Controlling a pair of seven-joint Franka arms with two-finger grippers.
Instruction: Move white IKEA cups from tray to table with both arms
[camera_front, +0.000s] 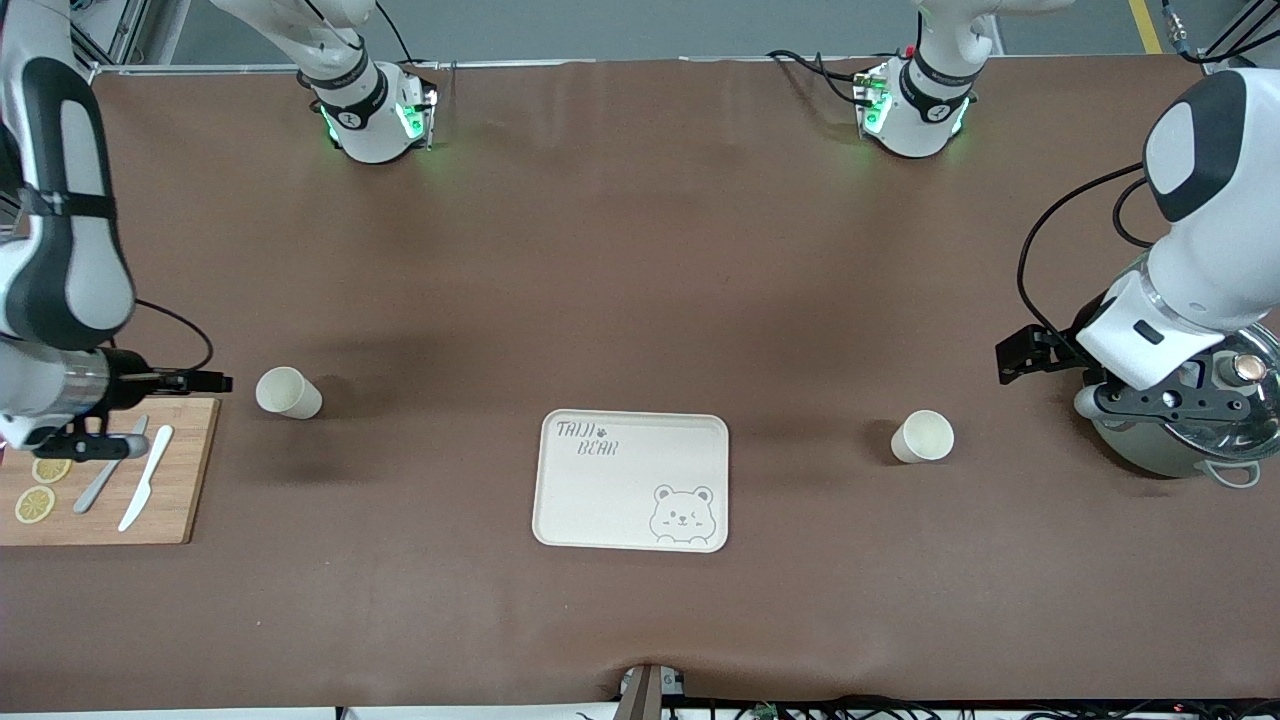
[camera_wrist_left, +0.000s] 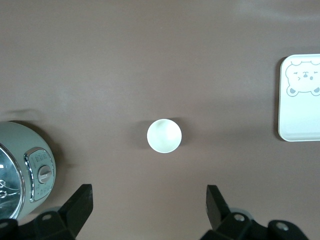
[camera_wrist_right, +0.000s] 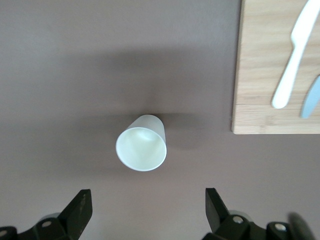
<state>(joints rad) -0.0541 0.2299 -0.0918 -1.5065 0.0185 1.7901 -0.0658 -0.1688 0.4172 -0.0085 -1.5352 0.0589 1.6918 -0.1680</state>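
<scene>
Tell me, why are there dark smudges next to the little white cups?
Those are shadows. In the front view, soft dark patches lie on the brown table beside each small cream-white cup. In the right wrist view a wide blurry shadow surrounds the cup; in the left wrist view the cup casts only a faint one.

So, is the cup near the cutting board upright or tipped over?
Upright. The cup stands on the table with its round rim facing up, and the right wrist view looks into it.

Glossy white left arm (camera_front: 1195, 270) and matching right arm (camera_front: 60, 250), black joint bands, black cables, green-lit bases.
</scene>
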